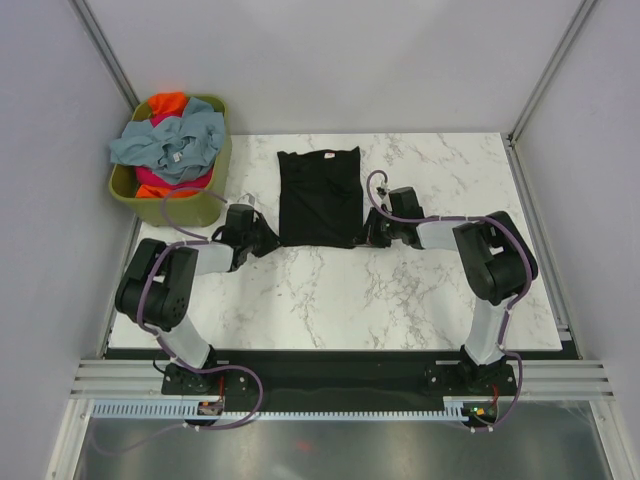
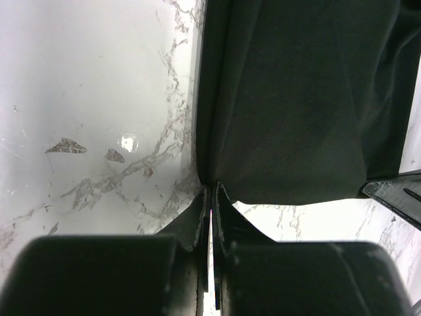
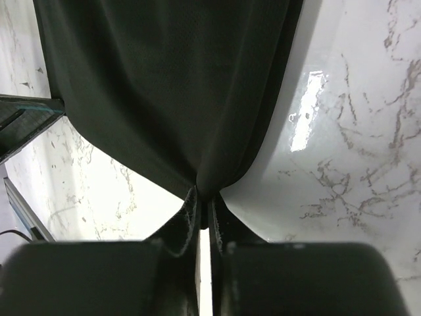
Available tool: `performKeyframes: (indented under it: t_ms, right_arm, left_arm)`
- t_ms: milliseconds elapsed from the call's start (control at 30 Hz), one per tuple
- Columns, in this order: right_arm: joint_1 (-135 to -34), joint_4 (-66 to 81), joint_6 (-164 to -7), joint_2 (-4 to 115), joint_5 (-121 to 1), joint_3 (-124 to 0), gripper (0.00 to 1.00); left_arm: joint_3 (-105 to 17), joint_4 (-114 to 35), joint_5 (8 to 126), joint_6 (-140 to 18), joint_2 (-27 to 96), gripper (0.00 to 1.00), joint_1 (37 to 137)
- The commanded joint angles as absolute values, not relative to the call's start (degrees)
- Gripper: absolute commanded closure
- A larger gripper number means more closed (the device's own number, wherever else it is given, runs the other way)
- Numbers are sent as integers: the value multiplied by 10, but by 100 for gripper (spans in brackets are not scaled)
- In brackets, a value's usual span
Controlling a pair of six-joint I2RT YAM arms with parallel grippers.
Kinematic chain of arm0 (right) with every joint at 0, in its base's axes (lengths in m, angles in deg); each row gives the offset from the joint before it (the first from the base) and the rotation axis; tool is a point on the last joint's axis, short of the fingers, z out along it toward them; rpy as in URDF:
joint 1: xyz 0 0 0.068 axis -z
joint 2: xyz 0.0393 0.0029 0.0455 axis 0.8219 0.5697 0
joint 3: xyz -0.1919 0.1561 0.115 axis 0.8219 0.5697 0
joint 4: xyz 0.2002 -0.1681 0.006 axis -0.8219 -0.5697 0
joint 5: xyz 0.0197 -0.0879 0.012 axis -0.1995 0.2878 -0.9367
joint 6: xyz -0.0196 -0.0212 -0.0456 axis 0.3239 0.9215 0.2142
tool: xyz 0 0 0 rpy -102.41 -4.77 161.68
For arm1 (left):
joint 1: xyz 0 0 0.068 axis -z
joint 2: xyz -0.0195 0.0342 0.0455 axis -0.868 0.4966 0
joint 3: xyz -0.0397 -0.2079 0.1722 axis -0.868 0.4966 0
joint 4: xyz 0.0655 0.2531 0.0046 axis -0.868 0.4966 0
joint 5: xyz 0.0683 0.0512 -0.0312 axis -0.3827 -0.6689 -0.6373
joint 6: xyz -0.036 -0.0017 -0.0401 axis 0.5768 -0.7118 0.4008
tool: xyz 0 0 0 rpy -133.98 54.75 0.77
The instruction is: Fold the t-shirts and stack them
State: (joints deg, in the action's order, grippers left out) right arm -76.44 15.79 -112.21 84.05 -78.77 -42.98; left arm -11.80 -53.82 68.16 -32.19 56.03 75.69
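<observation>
A black t-shirt (image 1: 320, 195) lies flat on the white, grey-veined marble-pattern table (image 1: 400, 290), folded lengthwise into a tall, narrow rectangle with its collar at the far end. Its cloth is matte and fine-knit and shows soft lengthwise creases in the wrist views.

The left gripper (image 2: 210, 192) is pressed together on the shirt's near left corner, and the fabric gathers into a peak where it enters the slim gap between the dark fingers. The right gripper (image 3: 204, 197) is likewise clamped on the near right corner, with the cloth drawn into a tight V and lifted slightly off the glossy tabletop. Both arms reach in low from either side, their black wrists flanking the hem.

At the table's far left corner sits an olive-green plastic basket (image 1: 218, 170), rounded at the rim. Crumpled shirts are heaped above its rim: a light grey-blue t-shirt (image 1: 175, 140) is draped across the top, an orange one (image 1: 167, 102) pokes up behind it, and a magenta-pink one (image 1: 152, 179) is bunched beneath. The basket stands well apart from the black shirt.
</observation>
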Motion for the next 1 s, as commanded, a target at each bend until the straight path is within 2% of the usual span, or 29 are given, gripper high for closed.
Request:
performKeyframes:
  t_ms: [0,67,300,567,767,967]
  right_arm:
    - [-769,96,-1095,859,-765,-425,96]
    - [-768,86,-1091,835,-759,-417,100]
    - [-771,61,-1099,718,-759,-337,100]
    - [-802,-45,-1135,503,-742,-271,100]
    - [-820,-175,-1165,373,-697,-319,100]
    - [-820,-241,-1139,399,-665,-424,100]
  left_arm:
    - [-130,-516,693,-334,554,98,757]
    - [-131,-492,698,-340,521,98,759]
    - [-65,-422,715,-344,359,98,780]
    - [-11,-288,722,-269,149,98,855]
    - [-63,-161,704,-220,28,98,900]
    - [-161,-83,674,-246,36,98,900]
